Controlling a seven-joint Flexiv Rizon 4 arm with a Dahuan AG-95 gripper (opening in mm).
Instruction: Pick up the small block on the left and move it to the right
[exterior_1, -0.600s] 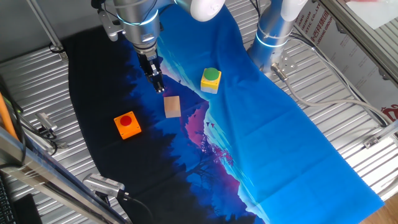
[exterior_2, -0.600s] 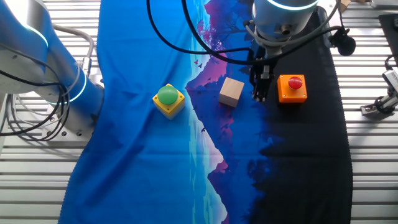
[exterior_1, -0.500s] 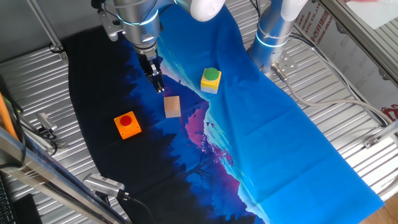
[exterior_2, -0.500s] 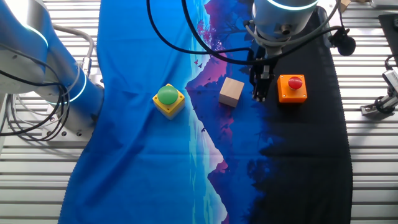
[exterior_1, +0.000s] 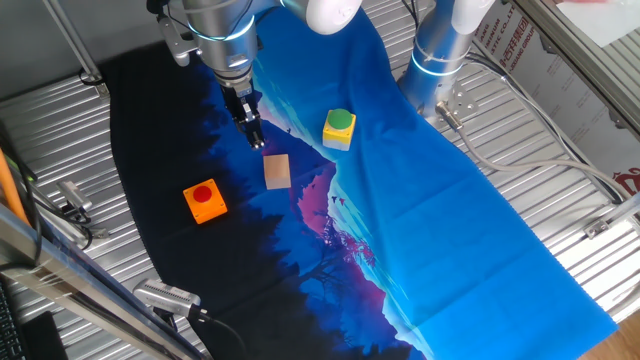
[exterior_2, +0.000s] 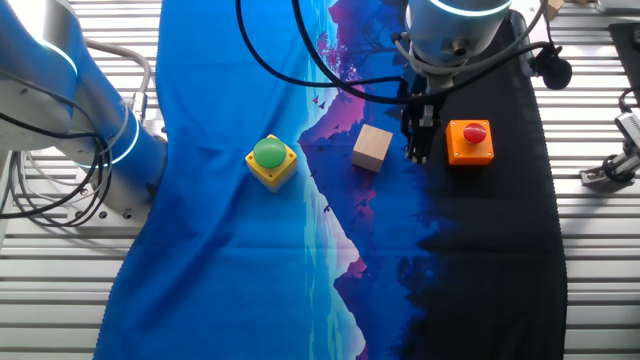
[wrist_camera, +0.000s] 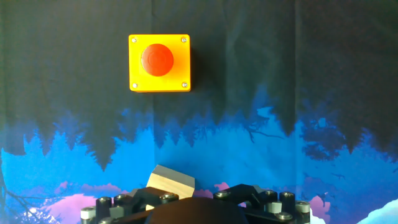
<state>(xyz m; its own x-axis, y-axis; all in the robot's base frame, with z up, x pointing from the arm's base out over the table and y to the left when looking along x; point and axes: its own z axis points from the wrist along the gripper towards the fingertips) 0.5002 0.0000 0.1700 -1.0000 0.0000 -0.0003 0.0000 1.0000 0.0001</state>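
The small block (exterior_1: 277, 171) is a plain tan wooden cube lying on the printed cloth, untouched. In the other fixed view the block (exterior_2: 372, 148) lies just left of my gripper (exterior_2: 415, 152). In one fixed view my gripper (exterior_1: 254, 138) hangs just above and behind the block, with its dark fingers close together and nothing between them. In the hand view the block (wrist_camera: 171, 182) shows partly at the bottom edge, behind the hand's body; the fingertips show there, spread apart.
An orange block with a red button (exterior_1: 205, 201) (exterior_2: 469, 141) (wrist_camera: 159, 62) sits on the dark part of the cloth near the gripper. A yellow block with a green button (exterior_1: 339, 129) (exterior_2: 271, 162) sits on the blue part. Ribbed metal table surrounds the cloth; a second arm's base (exterior_1: 438, 60) stands behind.
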